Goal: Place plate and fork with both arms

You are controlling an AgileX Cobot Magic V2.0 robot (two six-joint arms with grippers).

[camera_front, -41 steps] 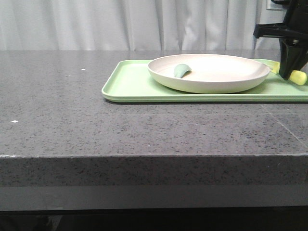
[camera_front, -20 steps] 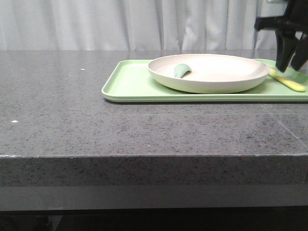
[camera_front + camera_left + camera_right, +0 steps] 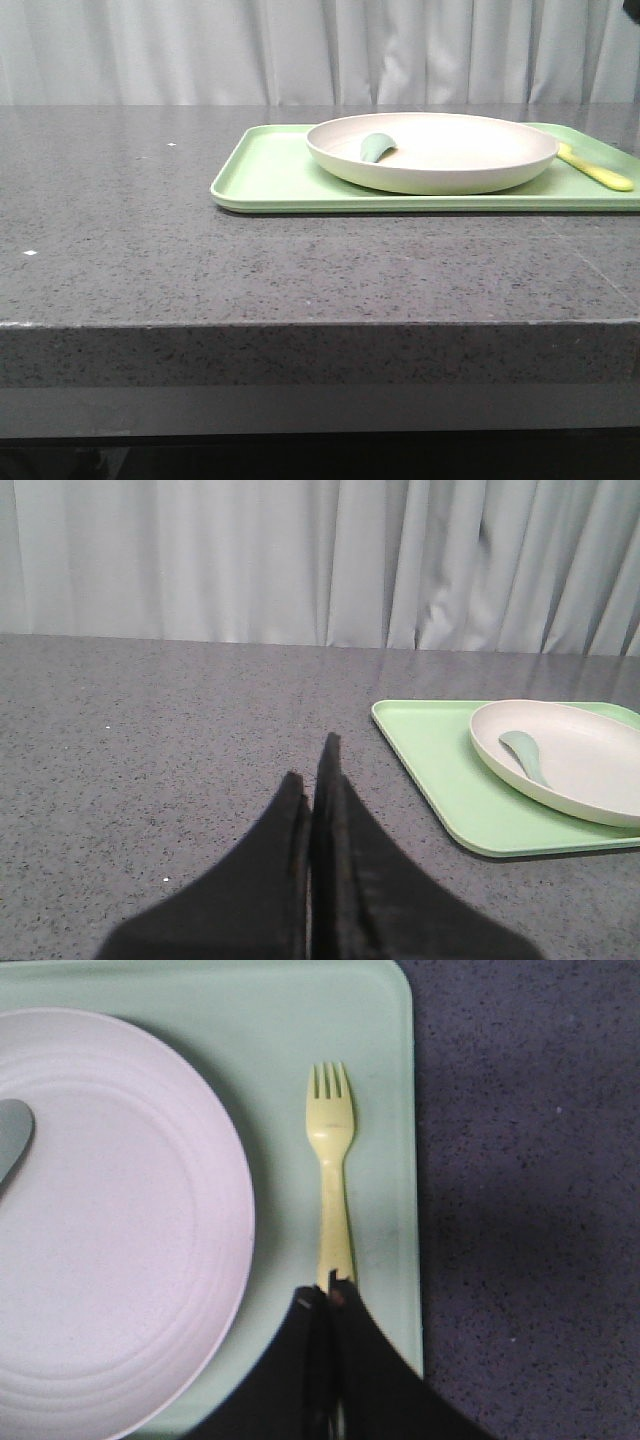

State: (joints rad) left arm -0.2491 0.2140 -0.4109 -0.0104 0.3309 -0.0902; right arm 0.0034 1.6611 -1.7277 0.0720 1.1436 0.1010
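Observation:
The cream-white plate (image 3: 450, 165) sits on the light green tray (image 3: 270, 170), with a muted green spoon (image 3: 375, 147) lying in it. The pale yellow fork (image 3: 598, 173) lies flat on the tray just right of the plate. Only a bit of my right gripper shows in the front view, at the top right corner. In the right wrist view, my right gripper (image 3: 328, 1295) is shut with nothing in it, hanging above the handle end of the fork (image 3: 333, 1180), beside the plate (image 3: 110, 1210). My left gripper (image 3: 312, 765) is shut and empty over bare counter, well left of the tray (image 3: 440, 770) and plate (image 3: 590, 760).
A dark speckled stone counter (image 3: 120, 230) carries the tray at its back right. White curtains (image 3: 200, 50) hang behind. The counter's front edge runs across the lower front view.
My right gripper stood at the fork on the tray's right end, let it go there, then rose almost out of the front view. The fork now lies alone.

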